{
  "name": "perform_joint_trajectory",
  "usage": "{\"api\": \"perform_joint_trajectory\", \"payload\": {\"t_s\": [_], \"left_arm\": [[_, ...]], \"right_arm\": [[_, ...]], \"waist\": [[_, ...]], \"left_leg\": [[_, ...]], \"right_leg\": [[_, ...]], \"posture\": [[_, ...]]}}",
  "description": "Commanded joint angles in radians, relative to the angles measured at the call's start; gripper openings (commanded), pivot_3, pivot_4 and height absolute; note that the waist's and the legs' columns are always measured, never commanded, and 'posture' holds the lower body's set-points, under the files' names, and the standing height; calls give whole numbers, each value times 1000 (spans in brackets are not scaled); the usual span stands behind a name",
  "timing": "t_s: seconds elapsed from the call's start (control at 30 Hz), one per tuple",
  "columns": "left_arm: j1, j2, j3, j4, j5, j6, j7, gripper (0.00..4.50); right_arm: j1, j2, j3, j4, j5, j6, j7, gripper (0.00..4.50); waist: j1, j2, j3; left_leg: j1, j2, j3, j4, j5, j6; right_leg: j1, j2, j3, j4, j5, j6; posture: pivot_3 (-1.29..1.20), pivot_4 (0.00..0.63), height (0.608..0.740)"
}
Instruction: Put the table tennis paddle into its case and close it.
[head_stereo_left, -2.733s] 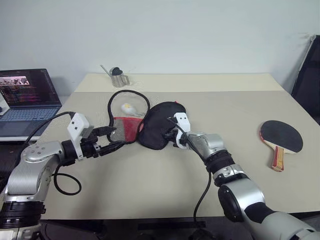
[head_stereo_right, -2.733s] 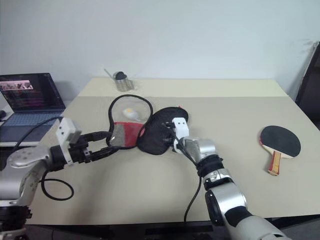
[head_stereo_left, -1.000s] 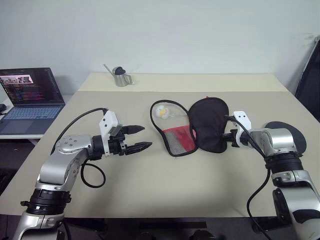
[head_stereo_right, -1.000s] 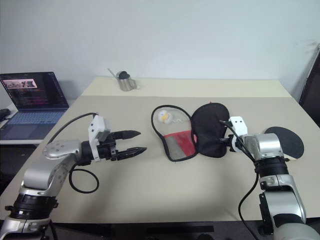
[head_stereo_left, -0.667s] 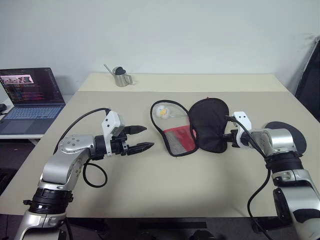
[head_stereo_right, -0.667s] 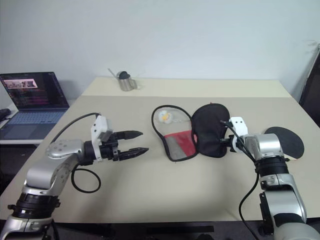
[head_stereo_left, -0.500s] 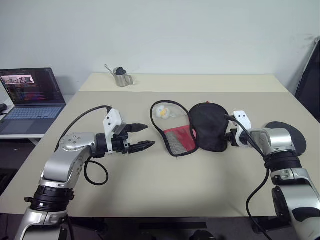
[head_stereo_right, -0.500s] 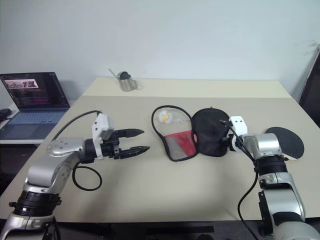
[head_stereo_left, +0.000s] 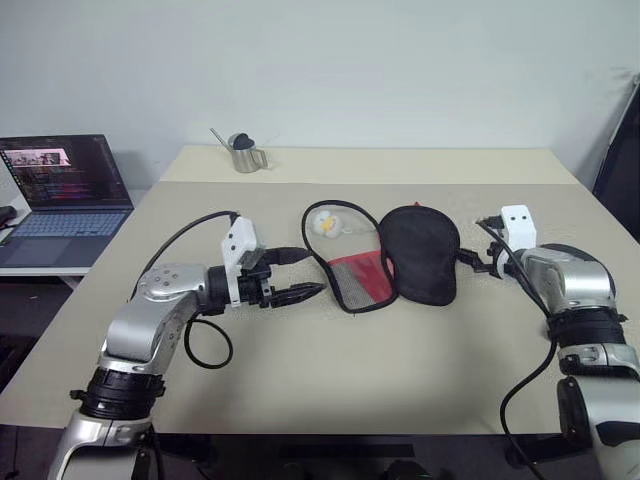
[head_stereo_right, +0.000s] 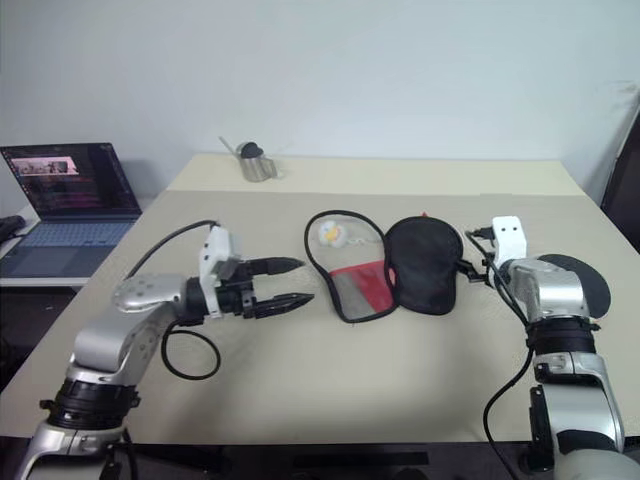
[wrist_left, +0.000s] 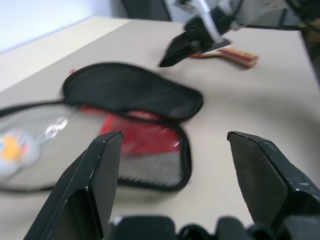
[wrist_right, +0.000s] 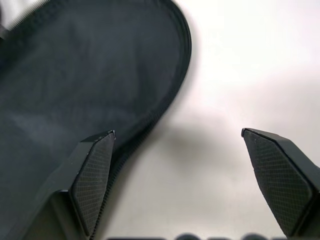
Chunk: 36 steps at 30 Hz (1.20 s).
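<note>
Between both empty, spread hands, the soft fabric case (head_stereo_left: 385, 260) lies unzipped, mesh pocket showing.

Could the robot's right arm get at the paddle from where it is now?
Probably yes. The paddle lies on the table just behind the right forearm, with nothing on top of it. The right end effector is open and empty, pointing at the case, so it would need to swing round.

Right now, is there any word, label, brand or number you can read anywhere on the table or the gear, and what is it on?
No text reads clearly.
Case: no legible logo on the red lining or black flap.
Laptop: lines on its screen, too small to read.
Metal cup: no visible marking.
Table tennis paddle: blurred, no print readable.
</note>
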Motion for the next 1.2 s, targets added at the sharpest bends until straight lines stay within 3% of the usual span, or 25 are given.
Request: {"api": "perform_joint_trajectory", "payload": {"t_s": [0.03,0.33,0.6,0.8,1.2], "left_arm": [[-37,-3,-18,-11,16,-31,-13,3652],[-58,-48,-87,-39,35,-53,-31,3652],[-64,-61,-115,4,57,-86,-64,3652],[-73,-67,-117,29,68,-105,-81,3652],[-75,-73,-115,56,84,-129,-96,3652]], "right_arm": [[40,-2,-33,-137,7,24,-37,4458],[200,43,-235,-373,-34,140,-327,4458],[287,90,-342,-477,-72,223,-485,4458],[321,144,-366,-538,-74,307,-536,4458],[369,169,-420,-461,-94,266,-584,4458]], "waist": [[0,0,0],[8,0,0],[6,0,0],[4,0,0],[4,0,0]], "left_leg": [[0,0,0,0,0,0],[-1,0,0,0,0,0],[0,0,0,0,0,0],[0,0,1,0,0,0],[0,0,1,0,0,0]], "right_leg": [[0,0,0,0,0,0],[0,0,0,0,0,0],[0,0,1,0,0,0],[0,0,1,0,0,0],[0,1,1,0,0,0]], "posture": [[0,150,740],[0,150,740],[0,150,740],[0,150,740],[0,150,740]]}}
